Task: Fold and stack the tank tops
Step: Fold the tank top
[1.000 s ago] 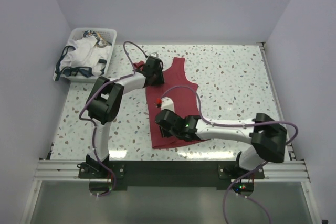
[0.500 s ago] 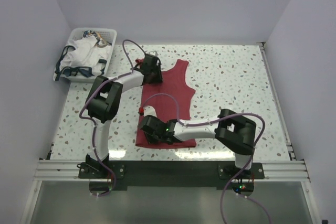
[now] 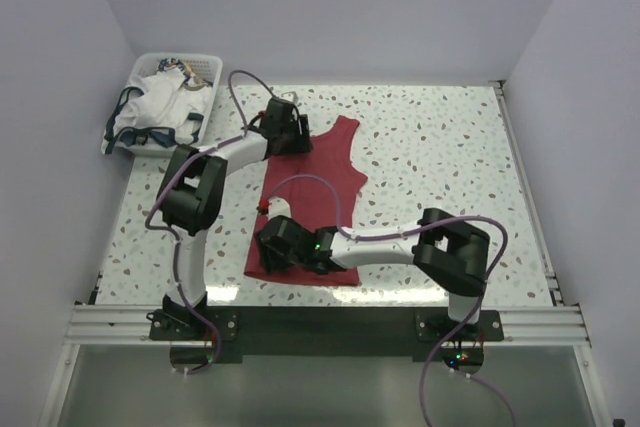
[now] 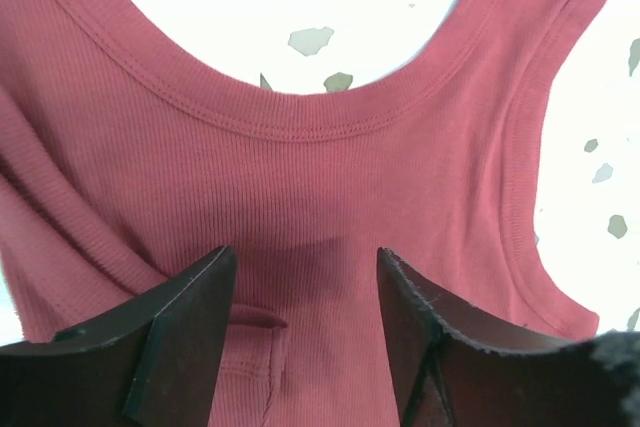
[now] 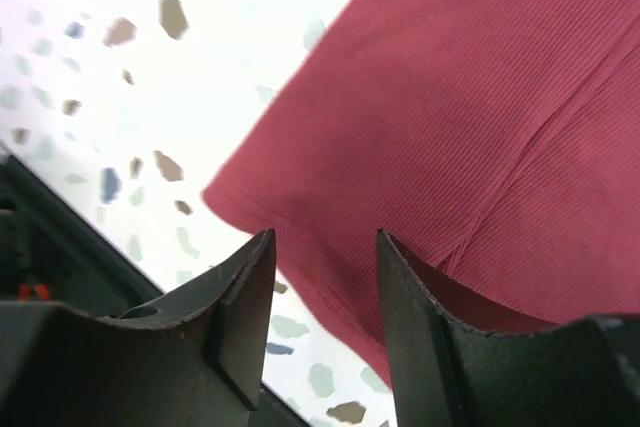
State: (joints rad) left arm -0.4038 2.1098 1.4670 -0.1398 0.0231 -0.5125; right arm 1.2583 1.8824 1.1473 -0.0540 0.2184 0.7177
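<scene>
Far-left corner of the desk (image 3: pixel 450 147): you've got a white basket (image 3: pixel 214 82) w/ the white tank top (image 3: pixel 160 102) bunched inside, navy trim showing. It's well apart from your right arm but close beside the left one.

Your left arm (image 3: pixel 200 192) reaches from its base at the near edge up toward the far side, left of desk centre. The left jaws sit over the neck end of the red tank top (image 3: pixel 320 162). In the left wrist view they're released: fingers (image 4: pixel 180 337) stand apart and the ribbed red cloth (image 4: pixel 330 197) lies mostly flat in the gap. There's one small fold just beside the L-hand finger. Neckline curve and one armhole hem are clear beyond the tips, w/ speckled desk showing through the neck opening.

The red top lies spread on the desk, left of centre and slanted. Straps point to the far edge, and the hem sits near the near edge, swung a bit toward the near-left corner.

Your right arm (image 3: pixel 450 247) runs from the near-right base leftward along the near edge, ending at the hem. The right jaws are also released. Per the right wrist view there's a narrow gap between the fingers (image 5: pixel 240 317), w/ the red cloth (image 5: pixel 480 97) and its hem corner running under and between them. Can't tell if the tips press on the cloth.
</scene>
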